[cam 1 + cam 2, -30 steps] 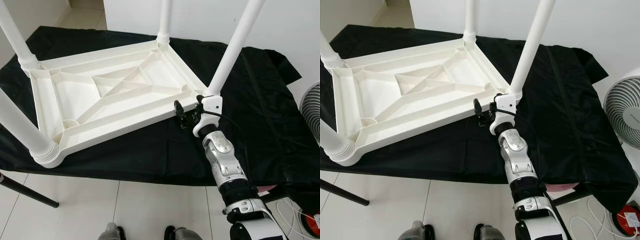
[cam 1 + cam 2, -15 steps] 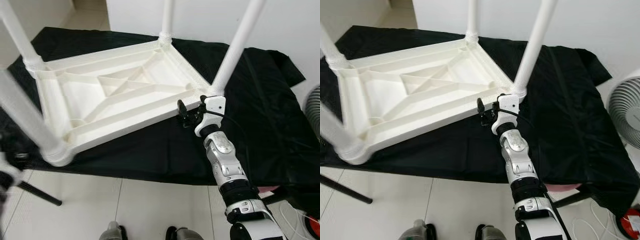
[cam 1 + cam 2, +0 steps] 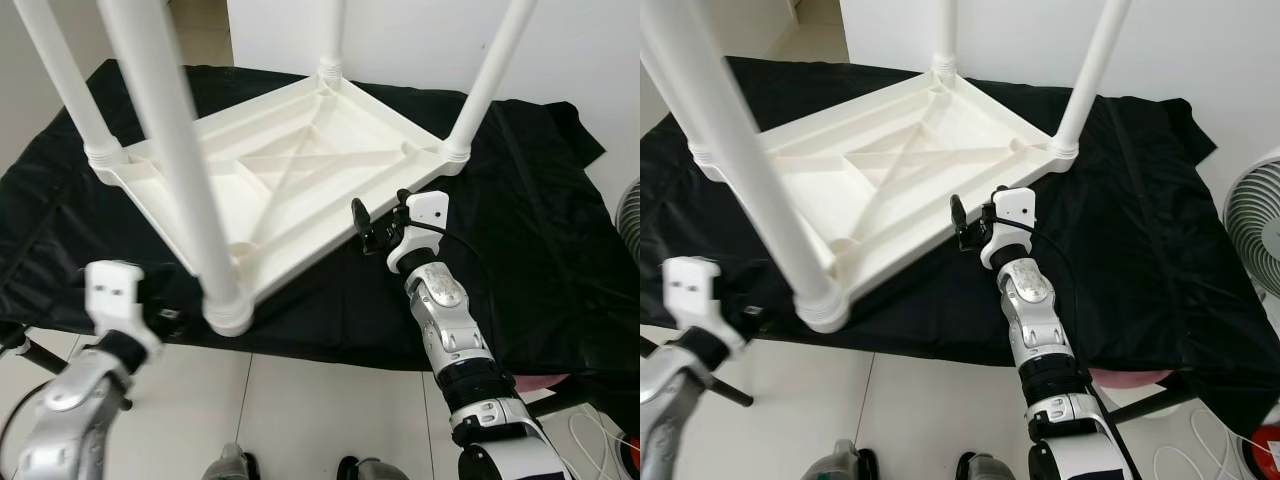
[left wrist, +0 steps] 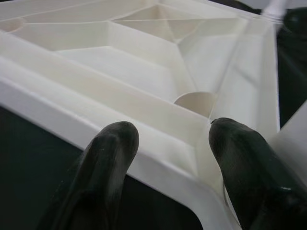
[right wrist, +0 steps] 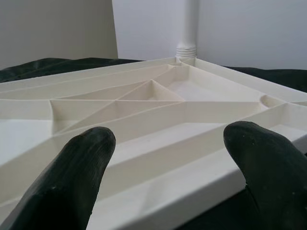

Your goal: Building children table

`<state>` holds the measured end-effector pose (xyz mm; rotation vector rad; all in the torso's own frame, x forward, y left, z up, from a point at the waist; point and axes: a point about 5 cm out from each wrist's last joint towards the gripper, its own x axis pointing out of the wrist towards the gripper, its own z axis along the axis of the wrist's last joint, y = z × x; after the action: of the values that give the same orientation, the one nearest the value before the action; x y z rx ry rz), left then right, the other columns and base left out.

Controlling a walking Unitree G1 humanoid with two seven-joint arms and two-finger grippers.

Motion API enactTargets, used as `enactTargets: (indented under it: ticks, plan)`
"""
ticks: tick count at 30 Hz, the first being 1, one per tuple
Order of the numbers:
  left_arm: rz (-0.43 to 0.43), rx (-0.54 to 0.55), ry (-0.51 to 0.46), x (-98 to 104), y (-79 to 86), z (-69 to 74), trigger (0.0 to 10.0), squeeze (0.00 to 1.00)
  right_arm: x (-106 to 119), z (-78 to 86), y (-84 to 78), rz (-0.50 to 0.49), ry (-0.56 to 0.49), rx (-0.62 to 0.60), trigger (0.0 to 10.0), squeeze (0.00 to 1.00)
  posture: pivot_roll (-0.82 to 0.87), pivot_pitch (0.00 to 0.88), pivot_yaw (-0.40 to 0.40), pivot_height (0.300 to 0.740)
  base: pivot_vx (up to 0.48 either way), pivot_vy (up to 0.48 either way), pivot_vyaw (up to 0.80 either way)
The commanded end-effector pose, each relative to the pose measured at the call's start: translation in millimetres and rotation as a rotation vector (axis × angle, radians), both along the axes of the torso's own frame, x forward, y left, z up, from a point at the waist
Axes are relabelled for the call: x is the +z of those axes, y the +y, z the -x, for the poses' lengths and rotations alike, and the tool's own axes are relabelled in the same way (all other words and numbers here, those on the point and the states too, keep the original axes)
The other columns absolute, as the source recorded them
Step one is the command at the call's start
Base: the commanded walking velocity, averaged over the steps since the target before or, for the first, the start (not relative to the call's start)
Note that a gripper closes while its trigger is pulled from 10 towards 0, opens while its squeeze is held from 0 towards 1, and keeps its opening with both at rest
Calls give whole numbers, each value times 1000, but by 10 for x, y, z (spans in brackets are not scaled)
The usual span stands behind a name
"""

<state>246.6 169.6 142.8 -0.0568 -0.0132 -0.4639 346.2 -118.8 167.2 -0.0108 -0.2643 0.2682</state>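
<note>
- Black fingers of the right end effector [image 3: 378, 222] are spread apart, with the long edge of the white children table [image 3: 290, 175] just in front of them; nothing is pinched.
- Left end effector [image 4: 168, 158] is also spread, its two fingers [image 4: 108, 158] to the left of the near corner (touching the rim or not, I cannot tell).
- Table lies upside down on the black-draped bench [image 3: 520, 230], ribbed underside up, with all four legs [image 3: 170, 150] fitted and pointing up.
- My judgement: assembly looks finished, and the step in hand is repositioning or preparing to turn the table over.
- Next move needs a firm closing on the rim at both sides.
- Near leg stands close to the left arm and may block it; a fan [image 3: 1255, 230] stands at the right.
</note>
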Motion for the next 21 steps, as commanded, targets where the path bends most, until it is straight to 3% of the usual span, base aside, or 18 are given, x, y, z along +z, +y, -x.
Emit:
enactTargets:
  ticks: [1, 2, 6, 12, 15, 18, 21]
  plan:
    - [-1, -140, 56, -113, -262, -6, 10000, 0, -2, 7, -6, 17, -8, 2, 10000, 0, -11, 115, 23, 740, 0, 0, 0]
    - [-1, -171, 47, -103, -381, -48, 10000, 0, 2, 10, -32, 27, -10, 3, 10000, 0, -18, 113, 27, 740, 0, 0, 0]
    - [-17, -206, 40, -99, -517, -99, 10000, 0, 5, 2, -79, 35, -9, -9, 10000, 0, -28, 110, 32, 740, 0, 0, 0]
    - [-29, -321, 7, -40, -879, -151, 10000, 0, 54, -10, -239, 51, -21, -45, 10000, 0, -48, 103, 42, 740, 0, 0, 0]
    - [-33, -335, 0, -35, -923, -153, 10000, 0, 59, -9, -258, 56, -22, -45, 10000, 0, -48, 103, 42, 740, 0, 0, 0]
    - [-79, -367, -8, -72, -996, -185, 10000, 0, 61, 12, -315, 117, -13, 31, 10000, 0, -55, 95, 39, 740, 0, 0, 0]
    - [-129, -374, -8, -105, -966, -211, 10000, 0, 67, 49, -367, 155, -2, 101, 10000, 0, -58, 92, 38, 740, 0, 0, 0]
